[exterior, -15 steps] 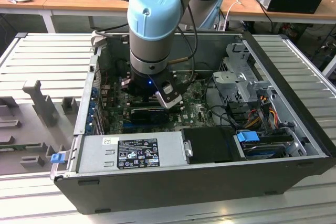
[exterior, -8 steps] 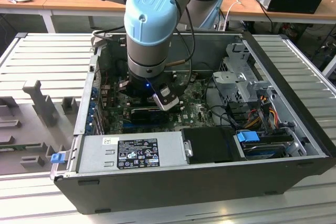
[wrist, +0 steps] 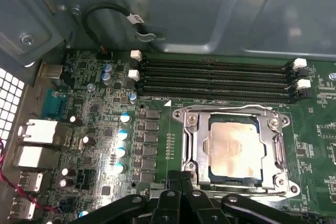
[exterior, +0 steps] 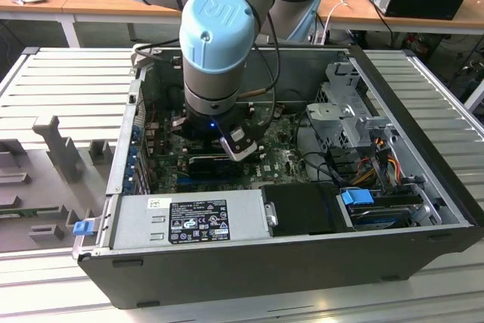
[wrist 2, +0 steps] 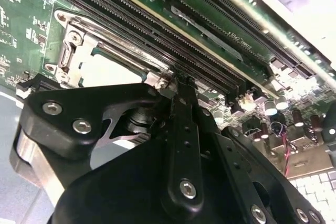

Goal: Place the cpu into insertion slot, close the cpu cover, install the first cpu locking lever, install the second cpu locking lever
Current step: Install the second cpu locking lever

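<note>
The cpu [wrist: 234,148] lies flat in the insertion slot [wrist: 262,129], its pale metal face showing through the window of the cpu cover [wrist: 191,140]. The cover is down over it on the green motherboard. A thin wire lever [wrist: 226,107] runs along the socket edge nearest the memory slots. My gripper [wrist: 181,178] is shut, its black fingertips together at one corner of the socket frame. In the second wrist view the gripper [wrist 2: 173,80] touches a small metal end beside the cover [wrist 2: 68,51] and the cpu [wrist 2: 105,74]. In the exterior view the gripper [exterior: 227,149] is deep inside the computer case.
Black memory slots [wrist: 210,77] run beside the socket. Capacitors [wrist: 122,135] and rear ports [wrist: 37,129] stand on its other side. A looped black cable [wrist: 105,11] hangs at the case wall. The power supply [exterior: 189,221] and drive cage [exterior: 348,111] hem the arm in.
</note>
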Controlling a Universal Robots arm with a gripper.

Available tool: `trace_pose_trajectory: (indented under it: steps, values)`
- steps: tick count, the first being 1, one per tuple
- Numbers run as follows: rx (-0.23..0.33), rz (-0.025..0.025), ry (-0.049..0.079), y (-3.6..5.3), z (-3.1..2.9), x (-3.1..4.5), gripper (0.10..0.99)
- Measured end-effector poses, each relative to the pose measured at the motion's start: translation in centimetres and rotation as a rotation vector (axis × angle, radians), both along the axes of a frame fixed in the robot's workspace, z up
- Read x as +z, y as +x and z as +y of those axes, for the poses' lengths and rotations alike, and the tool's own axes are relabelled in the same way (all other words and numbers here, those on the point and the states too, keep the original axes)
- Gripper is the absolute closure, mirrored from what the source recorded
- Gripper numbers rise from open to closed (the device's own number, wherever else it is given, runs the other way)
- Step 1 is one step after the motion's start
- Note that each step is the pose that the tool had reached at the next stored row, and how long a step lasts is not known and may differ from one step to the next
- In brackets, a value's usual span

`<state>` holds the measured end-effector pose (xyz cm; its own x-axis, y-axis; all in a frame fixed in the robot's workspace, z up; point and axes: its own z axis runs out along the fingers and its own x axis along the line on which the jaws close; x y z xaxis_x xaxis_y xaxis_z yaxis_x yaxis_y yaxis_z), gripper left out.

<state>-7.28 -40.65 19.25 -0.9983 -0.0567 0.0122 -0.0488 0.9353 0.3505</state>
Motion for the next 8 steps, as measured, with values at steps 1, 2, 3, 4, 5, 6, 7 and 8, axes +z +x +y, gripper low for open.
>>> trace_pose_trajectory:
  steps: [1, 2, 3, 4, 5, 6, 7, 8]
  values:
    - [0.0, 0.0001, 0.001, -0.02, 0.0, 0.0, 0.98]
    - [0.0, -0.0001, 0.004, -0.02, 0.01, 0.14, 0.98]
    - [0.0, -0.0001, 0.005, -0.03, 0.0, 0.86, 0.98]
    - [0.0, 0.0002, 0.005, -0.03, 0.0, 1.41, 0.98]
    - [0.0, 0.0003, 0.005, -0.04, 0.0, 1.76, 0.98]
    - [0.0, 0.0002, 0.005, -0.03, 0.0, 2.18, 0.98]
    - [0.0, 0.0003, 0.005, -0.03, 0.0, 2.62, 0.98]
    - [0.0, 0.0003, 0.005, -0.03, 0.0, 2.99, 0.98]
